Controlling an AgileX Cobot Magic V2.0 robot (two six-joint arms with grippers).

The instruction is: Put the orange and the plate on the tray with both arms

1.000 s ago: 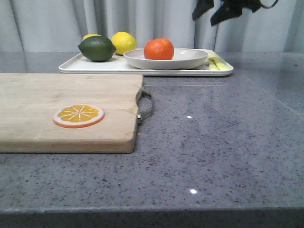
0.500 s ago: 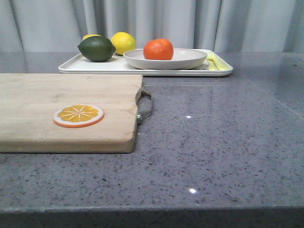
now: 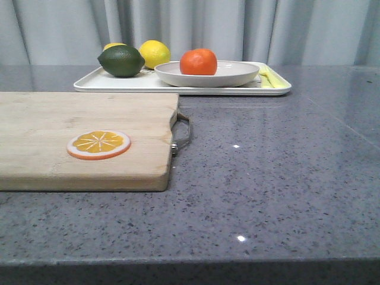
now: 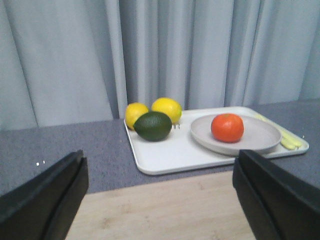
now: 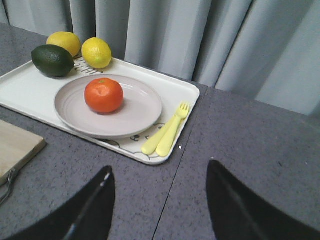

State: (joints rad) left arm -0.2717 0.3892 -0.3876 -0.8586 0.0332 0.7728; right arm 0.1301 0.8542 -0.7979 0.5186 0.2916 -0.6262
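A: How far along does this look?

B: As good as done, I'd judge. The bright, glossy round orange (image 3: 198, 61) sits in the middle of the wide, shallow off-white plate (image 3: 237, 75), and that plate rests on the large flat white rectangular tray (image 3: 113, 84) at the far side of the grey speckled bench (image 3: 273, 172).

A: And the pincers?

B: Both are spread wide and grip nothing. The left pincer (image 4: 160, 200) shows only its two dark fingers at the edges of its wrist view, with the tray ahead of it and the orange ahead and toward its right finger. The right pincer (image 5: 160, 205) is likewise apart, hanging over bare bench; the tray lies ahead of it and off toward its left finger. Neither shows in the front view.

A: Anything else on the tray?

B: Two yellow lemons (image 4: 166, 109) and a dark green avocado-like fruit (image 4: 152, 125) at the end away from the plate, and pale yellow plastic cutlery (image 5: 167, 131), one piece clearly a fork, lying just beside the plate at the other end.

A: And nearer the robot?

B: A pale wooden cutting board with a metal handle (image 3: 83, 139), carrying a flat orange slice disc (image 3: 98, 144). Neither belongs to the task.

A: So what's left?

B: Nothing that I can see; at most the arms settle to rest.
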